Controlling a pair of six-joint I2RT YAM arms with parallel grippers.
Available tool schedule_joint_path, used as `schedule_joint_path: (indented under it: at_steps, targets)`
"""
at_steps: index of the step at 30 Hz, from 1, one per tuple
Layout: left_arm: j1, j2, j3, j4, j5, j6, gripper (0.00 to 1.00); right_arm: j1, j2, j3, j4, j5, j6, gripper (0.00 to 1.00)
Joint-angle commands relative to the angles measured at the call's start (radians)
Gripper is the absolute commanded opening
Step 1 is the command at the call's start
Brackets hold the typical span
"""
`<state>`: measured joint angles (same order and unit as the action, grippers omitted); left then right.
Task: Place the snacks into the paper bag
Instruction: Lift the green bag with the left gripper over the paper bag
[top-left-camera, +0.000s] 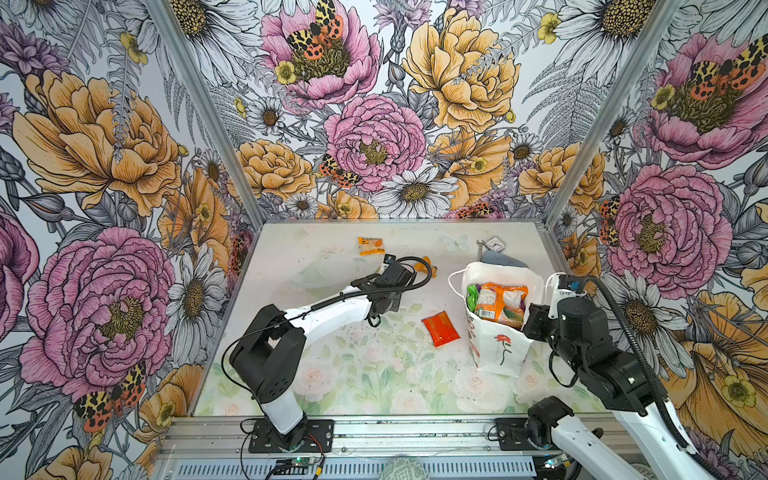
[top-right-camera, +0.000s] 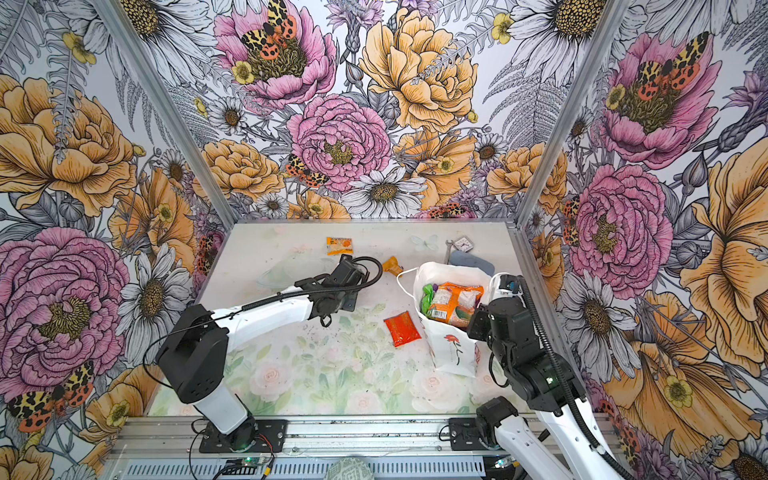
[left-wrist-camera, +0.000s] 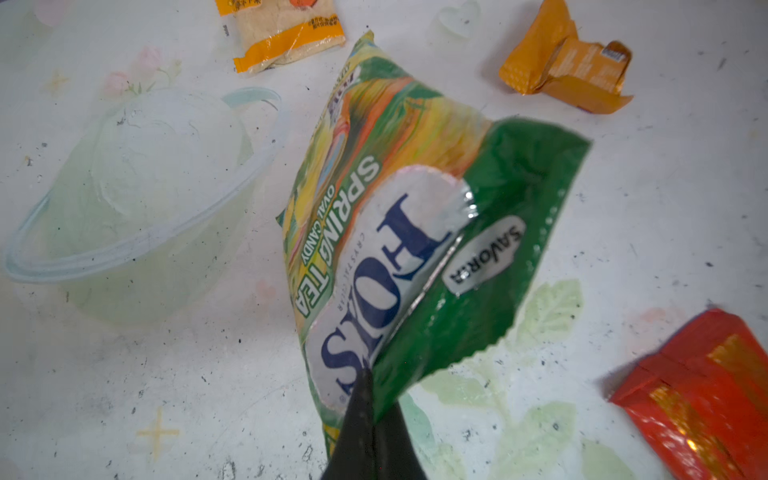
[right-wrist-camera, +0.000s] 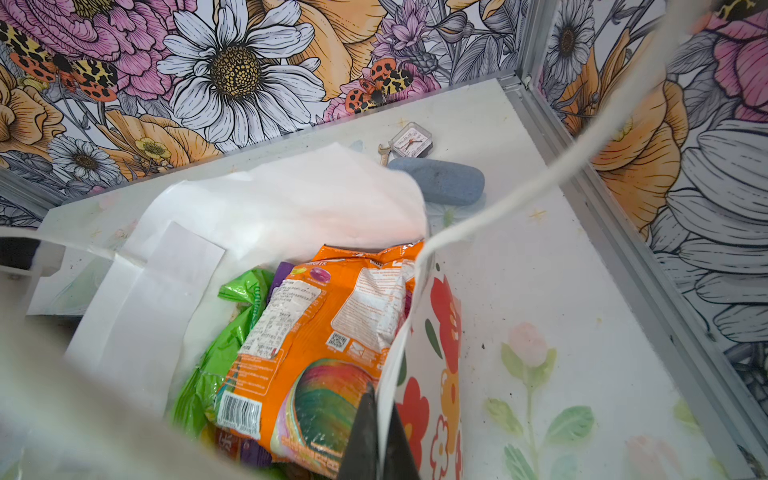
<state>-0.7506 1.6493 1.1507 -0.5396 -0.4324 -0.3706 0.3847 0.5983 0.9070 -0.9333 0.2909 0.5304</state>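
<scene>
My left gripper (left-wrist-camera: 370, 374) is shut on a corner of a green FOX'S snack packet (left-wrist-camera: 415, 232), which hangs from it over the table. Under the left arm in both top views, that packet is hidden. The white paper bag (top-left-camera: 498, 349) (top-right-camera: 451, 349) stands upright at the right, with my right gripper (right-wrist-camera: 380, 399) shut on its flower-printed side wall at the rim. Inside lie an orange packet (right-wrist-camera: 316, 332), a green one (right-wrist-camera: 232, 332) and a purple one. On the table are a red packet (top-left-camera: 440, 328) (left-wrist-camera: 698, 390), a yellow-orange packet (top-left-camera: 370, 245) (left-wrist-camera: 286, 33) and a small orange wrapper (top-left-camera: 430, 266) (left-wrist-camera: 569, 70).
A pale ringed planet is printed on the table left of the held packet. Behind the bag are a small clock (right-wrist-camera: 413, 139), a wrench (right-wrist-camera: 384, 151) and a blue-grey oblong case (right-wrist-camera: 440, 180). The bag's cord handle (right-wrist-camera: 540, 178) arches past the right wrist. Walls enclose three sides.
</scene>
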Motion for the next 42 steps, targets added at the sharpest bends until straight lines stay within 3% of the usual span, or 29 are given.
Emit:
schedule_joint_path:
  at_steps: [1,4,9,26,33,42]
  targets:
    - [-0.016,-0.080,-0.024,0.066,0.030,-0.059,0.00,-0.005,-0.005,0.041,0.123,0.029,-0.008,0.00]
    - [-0.030,-0.140,-0.044,0.067,0.022,-0.069,0.00,-0.007,-0.008,0.039,0.128,0.022,-0.003,0.00]
    - [-0.108,-0.244,-0.087,0.095,-0.085,-0.059,0.00,-0.005,-0.015,0.033,0.127,0.016,0.000,0.00]
    - [-0.215,-0.466,-0.192,0.156,-0.153,-0.067,0.00,-0.006,-0.012,0.031,0.136,0.008,0.017,0.00]
    - [-0.294,-0.577,-0.197,0.155,-0.259,-0.033,0.00,-0.006,-0.007,0.037,0.138,0.003,0.019,0.00]
    - [-0.296,-0.665,-0.096,0.067,-0.257,0.014,0.00,-0.005,-0.001,0.035,0.157,-0.026,0.026,0.00]
